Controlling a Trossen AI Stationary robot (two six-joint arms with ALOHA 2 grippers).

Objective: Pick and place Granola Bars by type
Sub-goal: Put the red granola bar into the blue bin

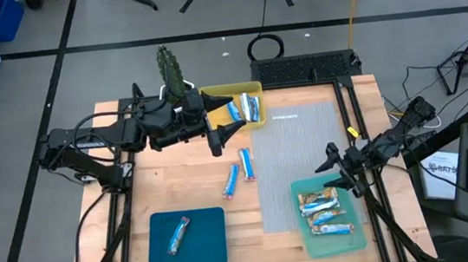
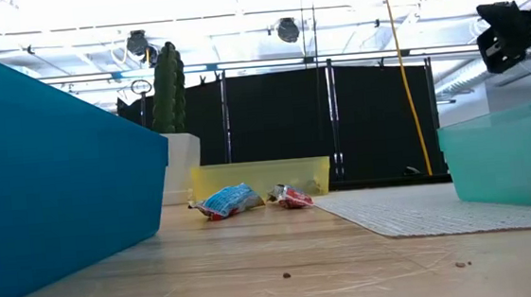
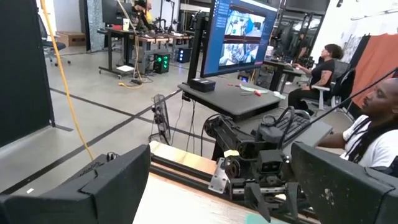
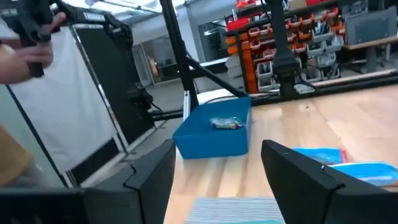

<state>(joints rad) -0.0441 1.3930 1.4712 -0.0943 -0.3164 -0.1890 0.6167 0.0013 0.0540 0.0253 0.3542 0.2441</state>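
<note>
Looking down, we see both claws released and empty, the left gripper [image 1: 224,136] beside the yellow tray [image 1: 217,95], the right gripper [image 1: 329,166] above the light teal tray [image 1: 359,238], two Granola Bars [image 1: 238,173] loose on the table [image 1: 183,184] between them.

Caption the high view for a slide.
Both pincers open above the table: left pincer by the yellow tray, two bars still unsorted.
</note>
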